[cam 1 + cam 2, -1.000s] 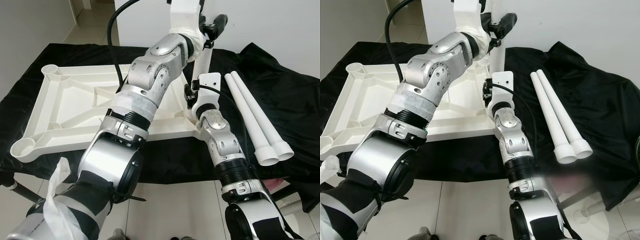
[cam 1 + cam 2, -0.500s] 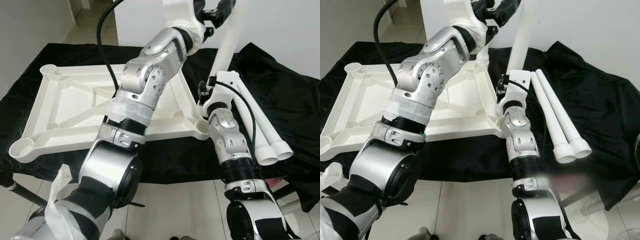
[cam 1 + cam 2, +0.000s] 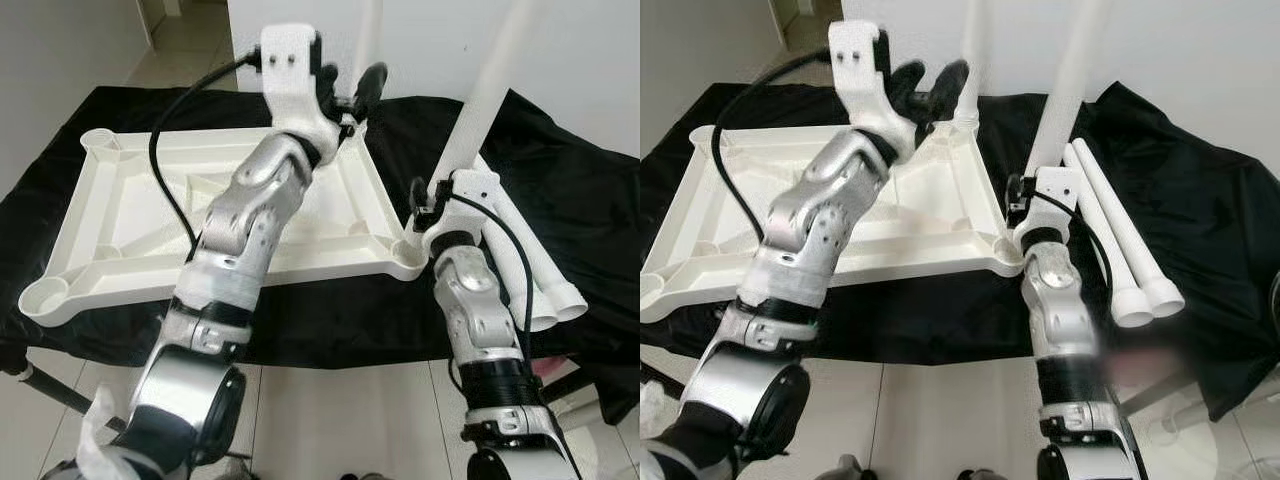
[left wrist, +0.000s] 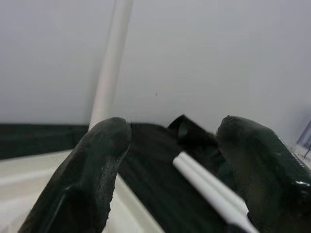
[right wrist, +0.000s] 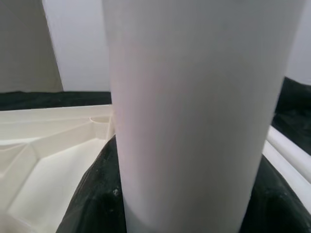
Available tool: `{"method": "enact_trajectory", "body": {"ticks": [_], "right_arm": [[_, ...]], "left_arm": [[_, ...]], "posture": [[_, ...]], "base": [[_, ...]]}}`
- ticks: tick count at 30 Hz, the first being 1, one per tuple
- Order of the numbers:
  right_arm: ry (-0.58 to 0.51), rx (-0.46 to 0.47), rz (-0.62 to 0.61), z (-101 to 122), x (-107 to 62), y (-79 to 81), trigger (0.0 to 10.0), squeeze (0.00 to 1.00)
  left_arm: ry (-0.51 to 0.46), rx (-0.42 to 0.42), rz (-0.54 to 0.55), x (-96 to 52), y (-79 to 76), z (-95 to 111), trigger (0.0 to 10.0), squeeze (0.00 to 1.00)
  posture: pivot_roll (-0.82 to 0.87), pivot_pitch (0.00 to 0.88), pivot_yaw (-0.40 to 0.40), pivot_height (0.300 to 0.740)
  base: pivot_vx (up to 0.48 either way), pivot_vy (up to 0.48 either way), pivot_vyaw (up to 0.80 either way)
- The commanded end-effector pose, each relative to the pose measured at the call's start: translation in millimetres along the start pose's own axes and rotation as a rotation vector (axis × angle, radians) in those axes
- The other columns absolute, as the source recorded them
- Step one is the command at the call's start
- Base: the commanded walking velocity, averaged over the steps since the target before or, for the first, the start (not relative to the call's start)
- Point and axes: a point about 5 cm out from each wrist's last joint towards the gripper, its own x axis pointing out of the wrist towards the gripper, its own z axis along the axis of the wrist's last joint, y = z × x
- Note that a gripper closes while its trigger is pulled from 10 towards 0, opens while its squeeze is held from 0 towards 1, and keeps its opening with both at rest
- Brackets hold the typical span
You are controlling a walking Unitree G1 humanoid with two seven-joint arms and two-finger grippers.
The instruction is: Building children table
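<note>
1. The white tabletop [image 3: 120,215] lies upside down on a black cloth [image 3: 590,200], ribs up, with round sockets at its corners.
2. A table leg [image 3: 1072,75] stands nearly upright, leaning slightly right at the top, its foot at the near right corner socket [image 3: 408,255]. The coming push runs down this long axis into the socket.
3. Another leg [image 3: 973,50] already stands in the far right corner.
4. Two spare legs [image 3: 520,245] lie side by side on the cloth, just right of the held leg and close to the right arm.
5. The right gripper [image 5: 180,194] is clamped around the held leg low down.
6. The left gripper [image 3: 348,88] hovers spread wide and empty, beside the far leg.
</note>
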Motion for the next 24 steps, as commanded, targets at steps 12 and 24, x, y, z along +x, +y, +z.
{"method": "enact_trajectory", "body": {"ticks": [12,24], "right_arm": [[0.010,0.005,0.059,-14.2,-15.5,-12.5,10.0,0.00],[0.016,-0.004,0.133,-27.8,-11.2,-24.1,10.0,0.00]], "left_arm": [[0.135,0.088,-0.201,-31.2,1.5,-33.5,10.0,0.00],[0.285,0.175,-0.275,-61.7,2.3,-66.8,10.0,0.00]], "posture": [[-0.02,0.055,-0.011,0.740],[-0.03,0.037,0.002,0.740]], "base": [[0.000,0.000,0.00],[0.000,0.000,0.00]]}}
